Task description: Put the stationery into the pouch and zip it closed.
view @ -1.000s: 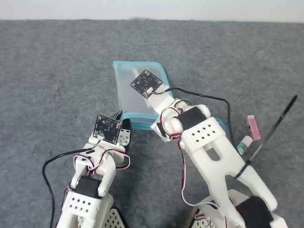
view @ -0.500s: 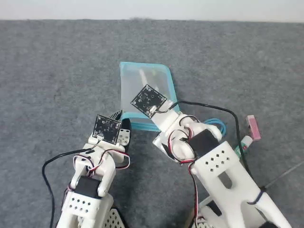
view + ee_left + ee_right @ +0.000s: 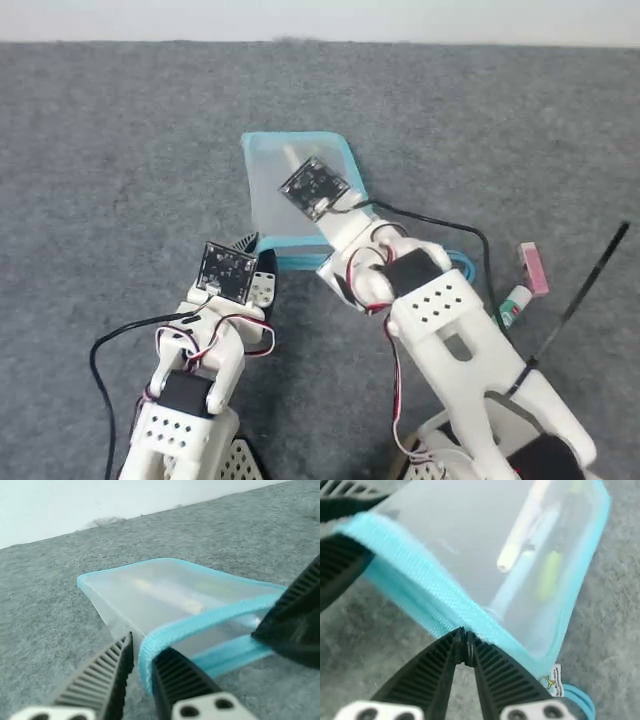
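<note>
Pouch, pens inside, has swung back leftward on the table after skewing right. Left claw clamps its corner; right claw, pinched together on the zip, seems to drag it rather than close it. Eraser lies outside.

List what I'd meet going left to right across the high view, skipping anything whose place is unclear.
Left arm → pouch → white-and-green tube → pink eraser. The right arm is left out, since it stretches from over the pouch to past the eraser.
</note>
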Tool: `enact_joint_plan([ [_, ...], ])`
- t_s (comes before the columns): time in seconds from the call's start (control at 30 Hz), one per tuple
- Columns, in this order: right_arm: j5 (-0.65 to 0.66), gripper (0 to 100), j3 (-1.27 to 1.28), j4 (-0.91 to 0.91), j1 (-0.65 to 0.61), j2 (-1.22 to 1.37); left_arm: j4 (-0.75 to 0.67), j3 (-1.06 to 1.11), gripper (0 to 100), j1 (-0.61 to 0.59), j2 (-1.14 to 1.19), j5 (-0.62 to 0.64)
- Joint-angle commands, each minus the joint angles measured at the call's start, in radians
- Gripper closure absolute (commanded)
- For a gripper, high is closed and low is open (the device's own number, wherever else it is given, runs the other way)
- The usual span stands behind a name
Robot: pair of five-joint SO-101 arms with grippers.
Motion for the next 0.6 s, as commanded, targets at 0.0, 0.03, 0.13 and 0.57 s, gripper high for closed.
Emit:
enact_joint_plan([
  [0.0,-0.069,99.1,-0.048,0.008,0.045,-0.125,-0.041,-0.012,99,0.003,-0.014,-0.008],
  [0.03,-0.075,99.1,-0.048,0.025,0.045,-0.171,-0.041,-0.012,99,0.003,-0.014,-0.008],
  [0.13,-0.074,99.0,-0.046,0.104,0.051,-0.298,-0.041,-0.012,99,0.003,-0.014,-0.008],
  [0.57,0.173,98.8,-0.06,0.553,0.601,-0.283,-0.028,-0.012,99,-0.005,-0.015,-0.008],
])
